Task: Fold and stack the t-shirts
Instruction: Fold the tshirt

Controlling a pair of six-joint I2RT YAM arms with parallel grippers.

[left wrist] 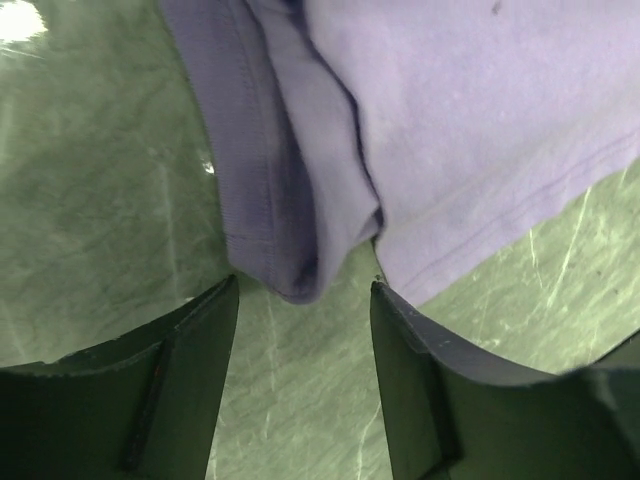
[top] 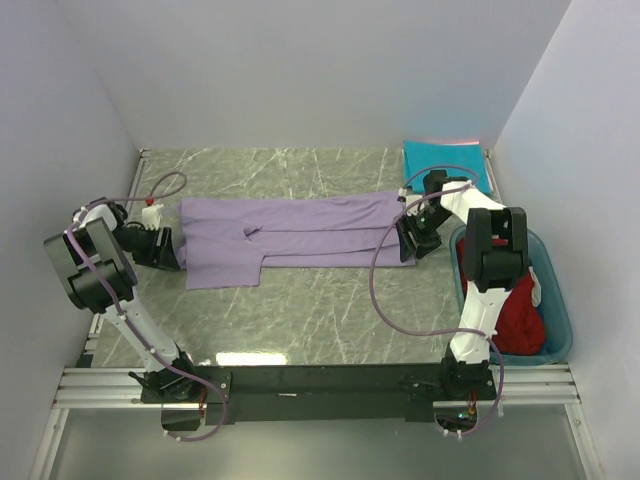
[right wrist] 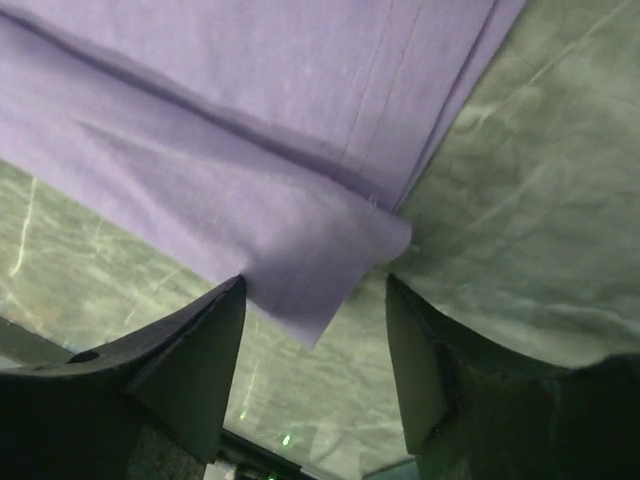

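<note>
**A:** Nearest us, along the bottom edge, is the black rail (top: 320, 380) with both arm bases on it. What's going on above it, left to right?

**B:** At the left middle, the left end effector (top: 170, 250) sits at the end of the lavender t-shirt (top: 290, 235). Its jaws are apart and grip nothing. The wrist view shows a bunched, stitched edge just past the tips. The shirt lies as a long band across the middle of the table (top: 300, 320). At its right end, the right end effector (top: 410, 240) is spread too, with a cloth corner lying loose between the fingers.

**A:** So which step is this?

**B:** I'd say a lengthwise fold is still due, as a sleeve sticks out past the near edge. Each end effector needs to close on its end through all the layers, then both together bring the near long edge over toward the back.

**A:** And the others?

**B:** The teal t-shirt (top: 440, 160) is folded at the upper right. The dark red t-shirt (top: 520, 310) is heaped in the plastic bin (top: 562, 325) at the lower right.

**A:** Any labels?

**B:** None I can read.
</note>
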